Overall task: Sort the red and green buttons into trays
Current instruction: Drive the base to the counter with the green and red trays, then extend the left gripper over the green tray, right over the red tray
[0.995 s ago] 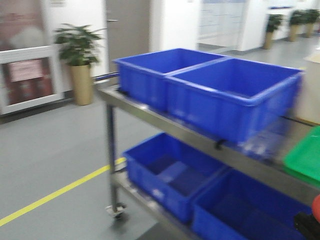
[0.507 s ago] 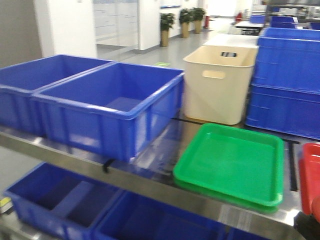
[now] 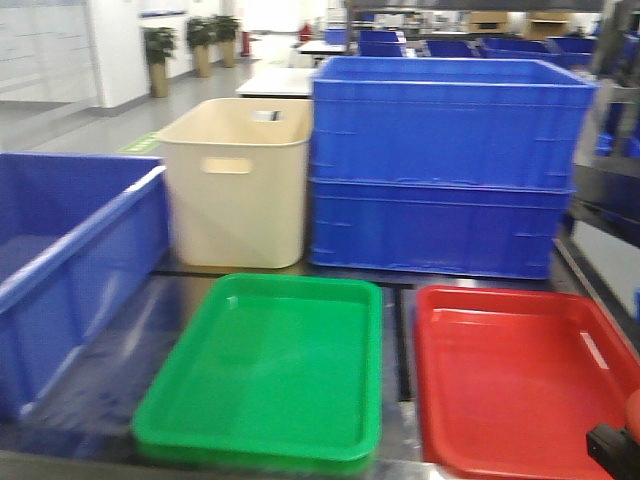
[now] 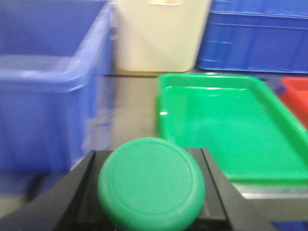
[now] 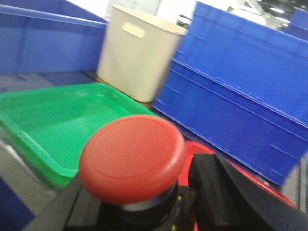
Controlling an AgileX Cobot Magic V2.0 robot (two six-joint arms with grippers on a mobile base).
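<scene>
The green button (image 4: 151, 180) fills the bottom of the left wrist view, and my left gripper (image 4: 150, 190) is shut on it between its black fingers (image 4: 79, 195). It sits short of the green tray (image 4: 231, 130), near that tray's front left corner. My right gripper (image 5: 144, 202) is shut on the red button (image 5: 132, 151), with the green tray (image 5: 57, 115) to its left and a strip of the red tray (image 5: 204, 150) behind. In the front view the green tray (image 3: 260, 370) and red tray (image 3: 520, 380) lie side by side, both bare, with the right gripper (image 3: 615, 445) at the bottom right corner.
Two stacked blue crates (image 3: 445, 165) stand behind the red tray. A cream tub (image 3: 235, 180) with handle slots stands behind the green tray. Another blue crate (image 3: 70, 260) sits left of the green tray on the steel shelf (image 3: 180, 290).
The front view has swung to the right along the cart, from the blue crates at its left end to the two trays, which now sit in the middle.
</scene>
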